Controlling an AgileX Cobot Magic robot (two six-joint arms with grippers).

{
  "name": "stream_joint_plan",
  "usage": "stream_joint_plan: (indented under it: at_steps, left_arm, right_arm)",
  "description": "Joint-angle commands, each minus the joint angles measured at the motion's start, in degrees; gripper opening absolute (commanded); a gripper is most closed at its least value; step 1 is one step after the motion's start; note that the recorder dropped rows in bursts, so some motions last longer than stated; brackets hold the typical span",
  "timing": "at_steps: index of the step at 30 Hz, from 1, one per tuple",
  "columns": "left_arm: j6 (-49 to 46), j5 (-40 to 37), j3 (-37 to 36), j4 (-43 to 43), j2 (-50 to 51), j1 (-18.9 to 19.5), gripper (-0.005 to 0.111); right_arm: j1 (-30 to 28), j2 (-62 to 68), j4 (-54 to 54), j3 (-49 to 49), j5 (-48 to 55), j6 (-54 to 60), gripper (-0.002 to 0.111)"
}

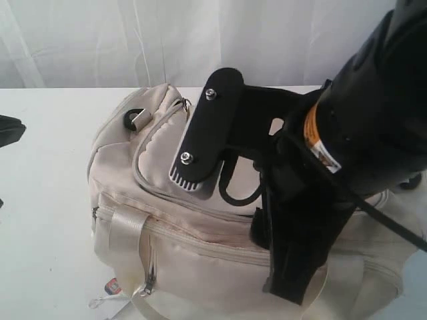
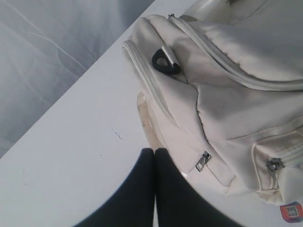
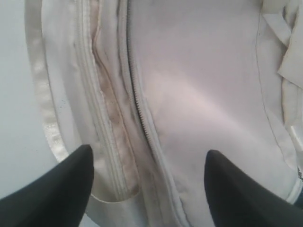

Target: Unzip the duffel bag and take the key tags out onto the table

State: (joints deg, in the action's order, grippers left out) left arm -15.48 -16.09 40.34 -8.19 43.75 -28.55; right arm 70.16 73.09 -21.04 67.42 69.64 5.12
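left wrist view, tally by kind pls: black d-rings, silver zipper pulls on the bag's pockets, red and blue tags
black D-ring: 1
silver pocket zipper pulls: 2
red-and-blue tag: 1
total: 4

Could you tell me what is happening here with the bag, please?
A two-armed robot is working on a large cream-white fabric duffel bag that sits on a plain white table. Its right pincer hangs open over the bag's top zipper, which looks closed. The left pincer is shut on nothing, beside the bag's end over the table. The only tag in view is a red-and-blue one at the bag's lower front corner, so nothing appears to have been taken out yet.
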Motion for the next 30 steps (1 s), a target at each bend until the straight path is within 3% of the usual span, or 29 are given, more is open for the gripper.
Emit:
stream_joint_plan:
  at_steps: [1,8,26,28,30]
  left_arm:
    - [0.1,1.2,-0.3,0.1,-0.4,-0.3,0.0]
    - [0.2,1.2,-0.3,0.1,-0.4,-0.3,0.0]
    - [0.3,1.2,-0.3,0.1,-0.4,-0.3,0.0]
    - [0.3,1.2,-0.3,0.1,-0.4,-0.3,0.0]
    - [0.3,1.2,-0.3,0.1,-0.4,-0.3,0.0]
  right_arm:
    - [0.0,1.2,-3.2,0.5,0.3,0.6,0.063]
    - [0.0,4.5,-5.2,0.5,0.3,0.7,0.062]
    - [0.0,9.6,-9.4,0.5,0.3,-0.3,0.036]
    - [0.0,9.8,-9.4,0.5,0.3,-0.3,0.029]
    - [0.0,9.9,-10.0,0.5,0.3,0.1,0.012]
